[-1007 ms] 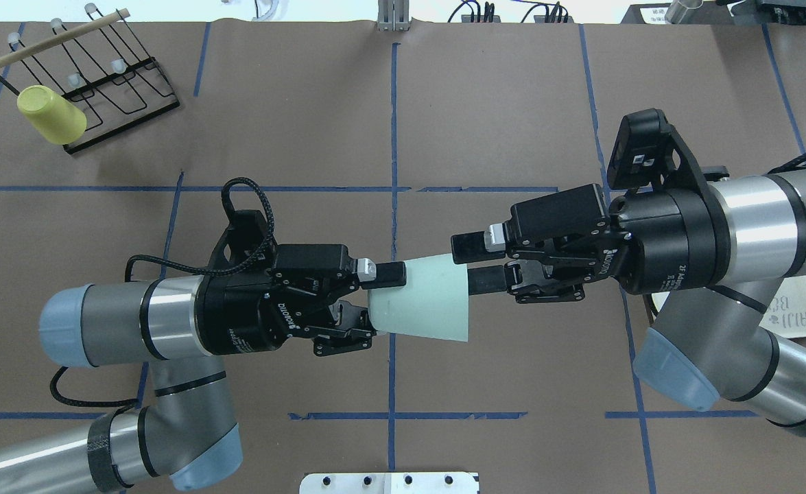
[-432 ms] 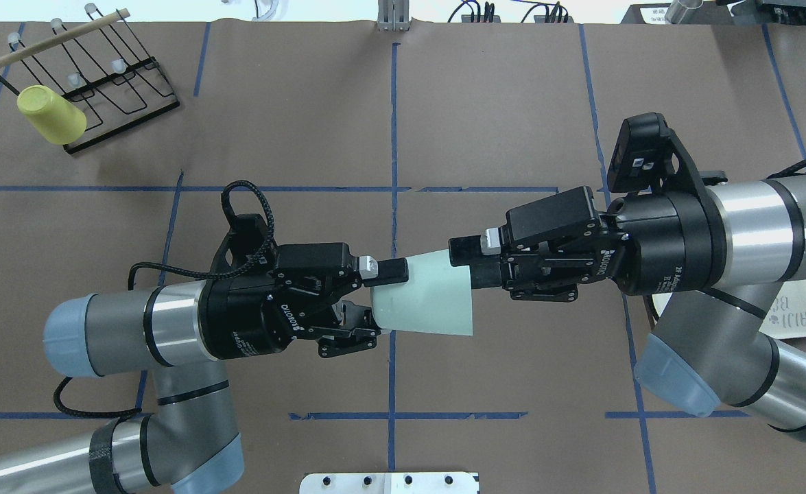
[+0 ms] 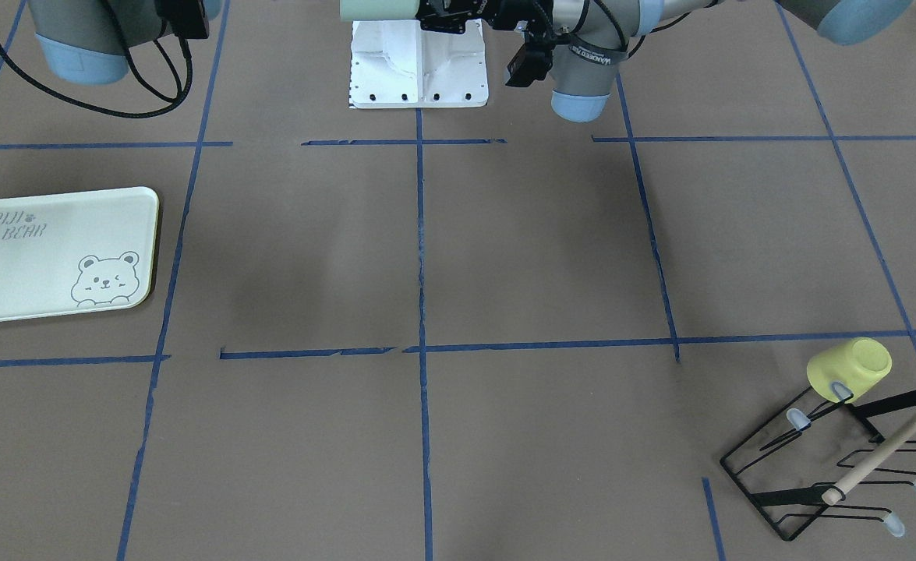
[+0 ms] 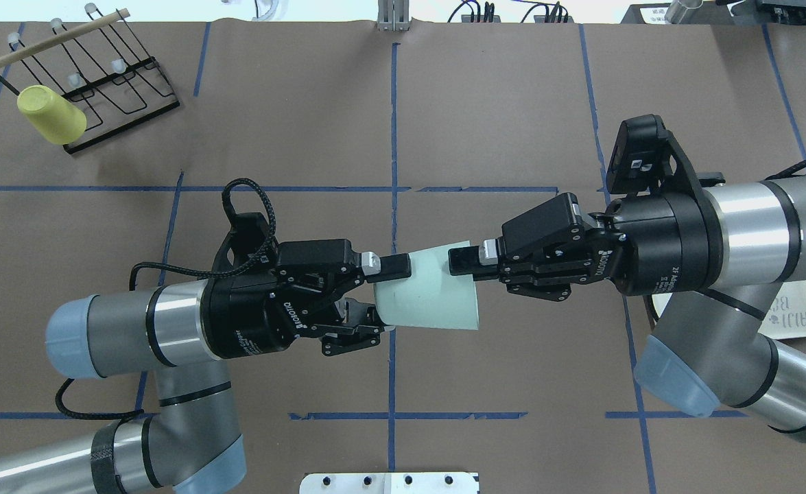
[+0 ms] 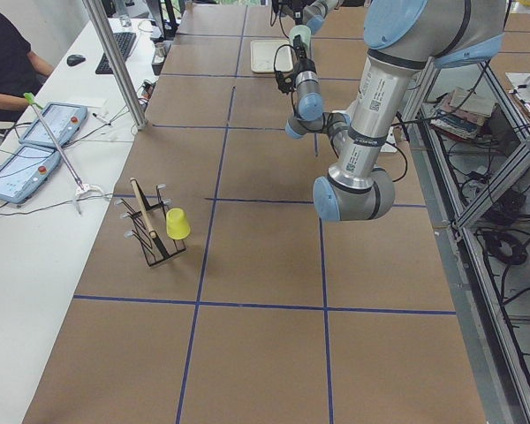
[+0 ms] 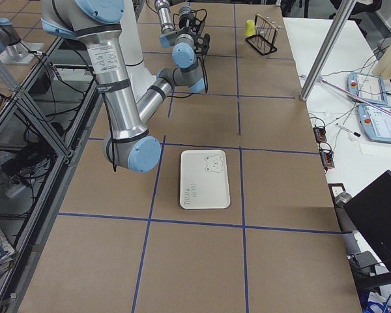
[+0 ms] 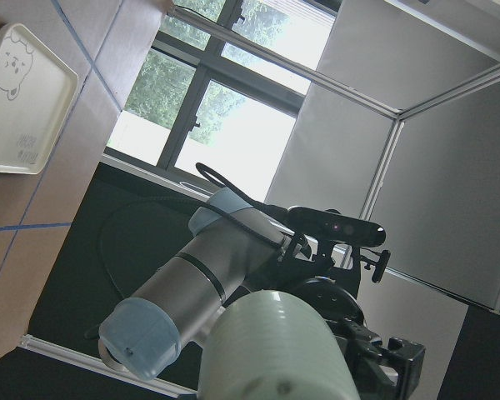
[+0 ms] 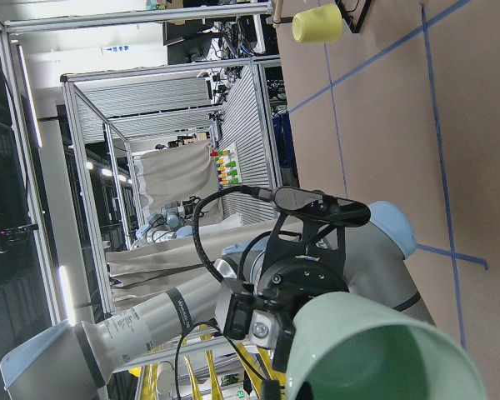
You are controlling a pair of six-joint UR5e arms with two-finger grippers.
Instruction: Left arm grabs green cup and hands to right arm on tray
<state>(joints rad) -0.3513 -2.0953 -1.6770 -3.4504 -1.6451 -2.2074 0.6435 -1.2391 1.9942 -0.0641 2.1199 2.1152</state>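
Observation:
The pale green cup (image 4: 430,293) hangs on its side in the air above the table's middle, between my two grippers. My left gripper (image 4: 385,298) is shut on the cup's base end. My right gripper (image 4: 463,264) comes from the right, its fingers pinched together on the far side of the cup's open rim. The cup's base shows in the left wrist view (image 7: 275,350), and its open mouth shows in the right wrist view (image 8: 383,350). The cream bear tray (image 3: 37,257) lies flat on the table, half hidden under my right arm in the overhead view (image 4: 804,309).
A yellow cup (image 4: 51,114) hangs upside down on a black wire rack (image 4: 101,75) at the table's far left corner. The white robot base plate (image 4: 389,482) sits at the near edge. Blue tape lines cross the brown table.
My right gripper's fingers have closed from wide apart onto the cup's rim. The cup and both grippers have stayed nearly in place.

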